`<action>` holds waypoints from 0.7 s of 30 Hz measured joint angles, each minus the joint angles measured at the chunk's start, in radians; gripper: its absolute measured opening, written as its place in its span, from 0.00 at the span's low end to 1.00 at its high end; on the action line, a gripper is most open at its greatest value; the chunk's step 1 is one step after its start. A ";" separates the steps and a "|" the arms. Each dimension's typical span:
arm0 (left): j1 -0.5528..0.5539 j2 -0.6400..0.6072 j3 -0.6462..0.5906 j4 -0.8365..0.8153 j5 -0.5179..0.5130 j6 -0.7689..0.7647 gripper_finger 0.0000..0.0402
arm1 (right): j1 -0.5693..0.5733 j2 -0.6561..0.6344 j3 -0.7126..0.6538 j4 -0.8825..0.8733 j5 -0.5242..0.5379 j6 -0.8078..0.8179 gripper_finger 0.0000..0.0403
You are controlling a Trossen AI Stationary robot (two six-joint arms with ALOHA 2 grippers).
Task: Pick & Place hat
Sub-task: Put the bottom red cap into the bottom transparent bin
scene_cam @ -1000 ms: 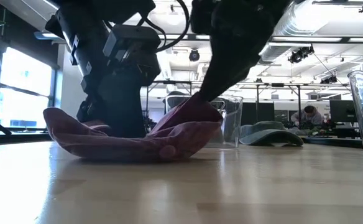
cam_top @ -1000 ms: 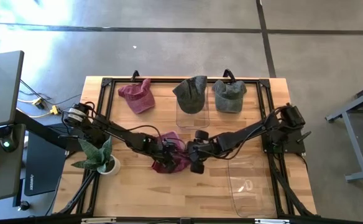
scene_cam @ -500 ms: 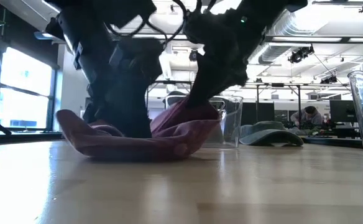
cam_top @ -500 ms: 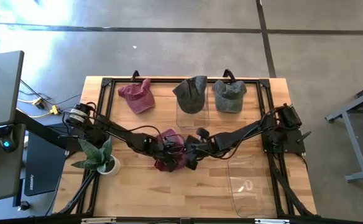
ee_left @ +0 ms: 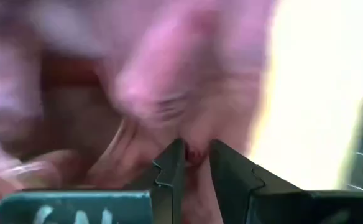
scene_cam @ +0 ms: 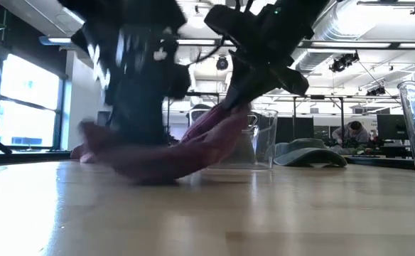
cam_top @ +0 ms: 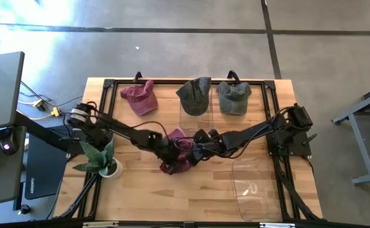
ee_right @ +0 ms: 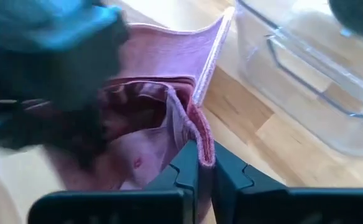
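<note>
A maroon hat (cam_top: 175, 156) lies upside down at the table's middle, with both grippers on it. My left gripper (cam_top: 166, 149) comes from the table's left and is shut on the hat's cloth (ee_left: 169, 93). My right gripper (cam_top: 194, 152) comes from the right and is shut on the hat's rim (ee_right: 188, 112). In the low view the hat (scene_cam: 172, 153) sags between the two arms, its underside on the wood. My left gripper pinches pink hat cloth (ee_left: 194, 154) between its two fingers on the hat's left side, slanting down from the table's left; which part of the hat this is, blur hides. My right gripper pinches the upturned rim edge (ee_right: 203, 138) on the hat's right side between its fingers, slanting down from the right. That side (scene_cam: 225, 124) is raised off the table, while the hat's middle (scene_cam: 158, 174) rests on the wood.
Along the far edge sit another maroon hat (cam_top: 139, 98), a dark grey hat (cam_top: 194, 95) on a clear container, and a grey-green hat (cam_top: 234, 97). A clear bin (cam_top: 255, 183) stands at the front right. A potted plant (cam_top: 102, 161) is at the left edge.
My right gripper has shut on the hat's rim, then drawn a little toward the far edge. The hat's right side has risen, and the hat has shifted slightly with both arms.
</note>
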 joint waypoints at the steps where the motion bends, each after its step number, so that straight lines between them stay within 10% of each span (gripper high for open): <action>1: 0.009 -0.008 0.011 0.014 0.038 0.023 0.18 | 0.000 0.000 0.000 -0.001 -0.002 0.000 0.03; 5: 0.016 -0.040 0.040 0.014 0.075 0.060 0.18 | 0.001 0.000 0.000 -0.003 -0.001 0.003 0.02; 21: -0.063 0.059 0.043 0.045 -0.497 -0.082 0.18 | 0.027 0.000 0.000 0.008 -0.043 0.007 0.05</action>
